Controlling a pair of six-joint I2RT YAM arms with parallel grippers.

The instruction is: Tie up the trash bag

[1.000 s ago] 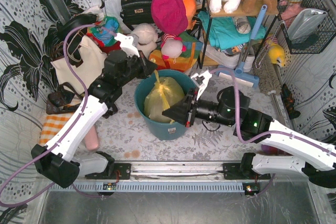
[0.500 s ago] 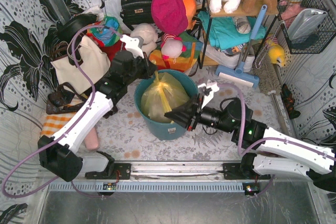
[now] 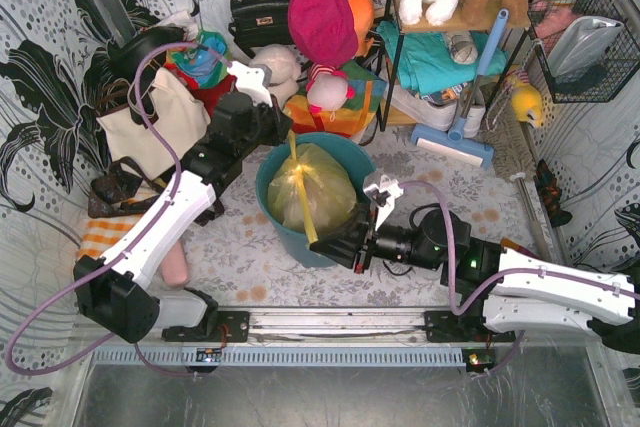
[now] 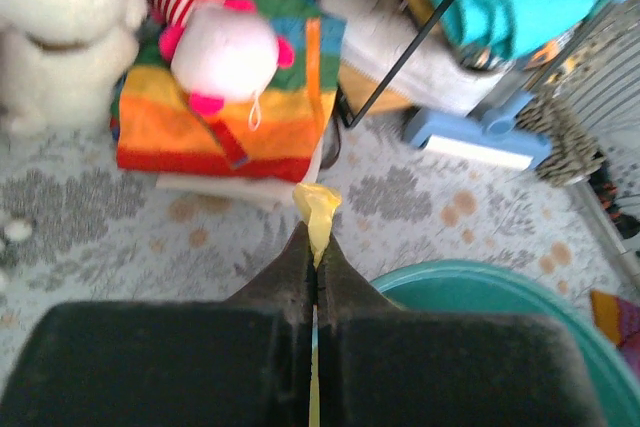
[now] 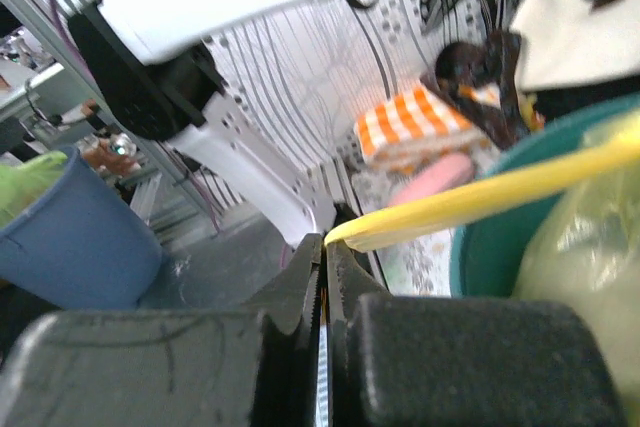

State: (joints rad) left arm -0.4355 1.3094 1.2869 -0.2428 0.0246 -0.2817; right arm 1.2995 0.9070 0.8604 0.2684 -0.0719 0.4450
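Now: trash bag (image 3: pixel 312 190) sits upright in teal bin (image 3: pixel 268 209), neck up. Left gripper (image 4: pixel 312 247) is clamped on far tail (image 4: pixel 318 209); right gripper (image 5: pixel 325 247) is pinched on near tail (image 5: pixel 480 202). The tails make one taut line, far to near, across the bag's top. Judgement: draw both apart evenly along that line, gently, since thin plastic may tear.

Right claw (image 3: pixel 342 247) pulled back from over the bag in the teal bin to just off its near rim, dragging a strip of the trash bag (image 3: pixel 318 192) taut over that rim. Left claw (image 3: pixel 284 134) edged toward the bin's far rim.
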